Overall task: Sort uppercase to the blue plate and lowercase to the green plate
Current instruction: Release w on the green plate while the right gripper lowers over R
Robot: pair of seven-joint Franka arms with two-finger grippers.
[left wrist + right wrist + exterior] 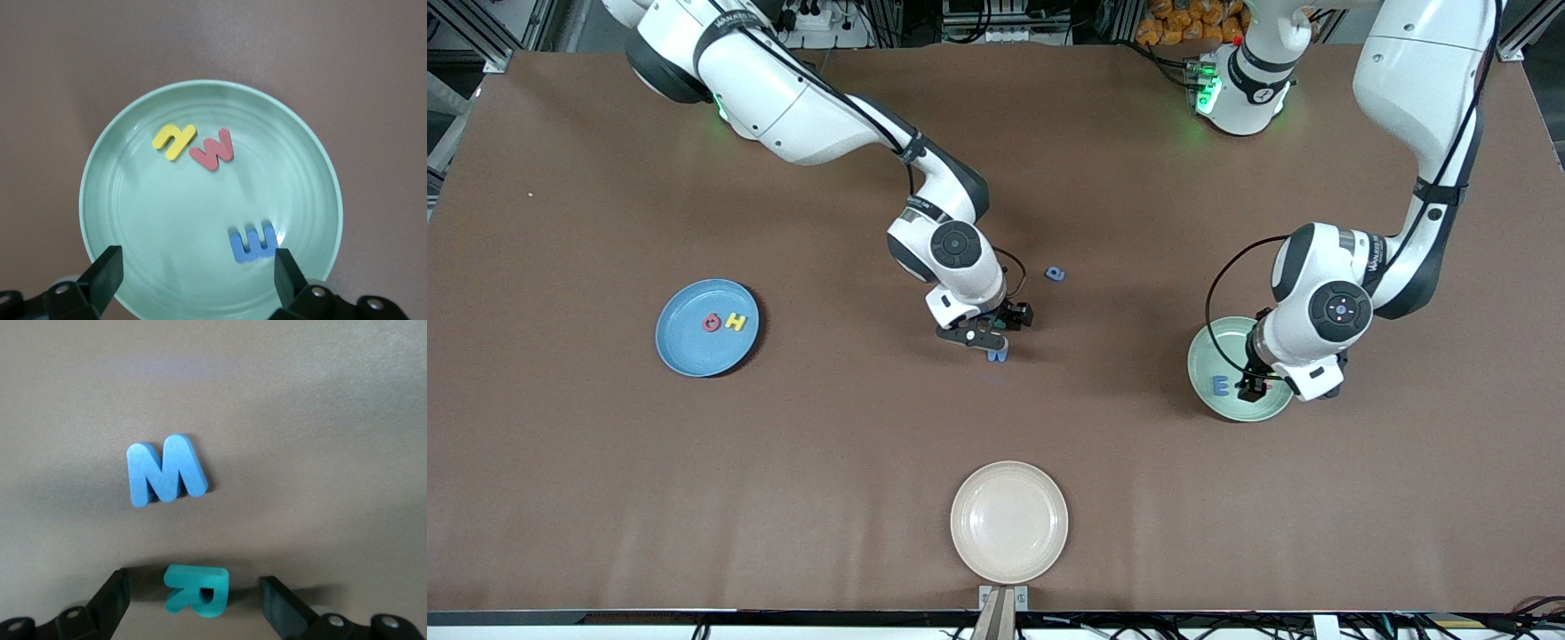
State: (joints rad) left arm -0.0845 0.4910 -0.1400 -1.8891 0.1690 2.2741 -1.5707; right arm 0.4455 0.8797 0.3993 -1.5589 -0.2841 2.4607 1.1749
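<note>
The blue plate (694, 351) toward the right arm's end holds a red Q (711, 323) and a yellow H (735, 322). My left gripper (197, 275) hangs open over the green plate (167, 220), with nothing between its fingers. In that plate lie a yellow y (174, 141), a red m (213, 149) and a blue E (253, 243). My right gripper (197, 595) is low at mid-table, open, with a finger on each side of the teal R (197, 587) and a gap on both sides. The blue W (165, 478) lies just beside the R. A blue e-like letter (1056, 273) lies farther from the camera.
A beige plate (1009, 522) sits near the table's front edge, nothing in it. The left arm (1325, 307) covers part of the green plate (1232, 338) in the front view, and the right arm (956, 253) reaches to mid-table.
</note>
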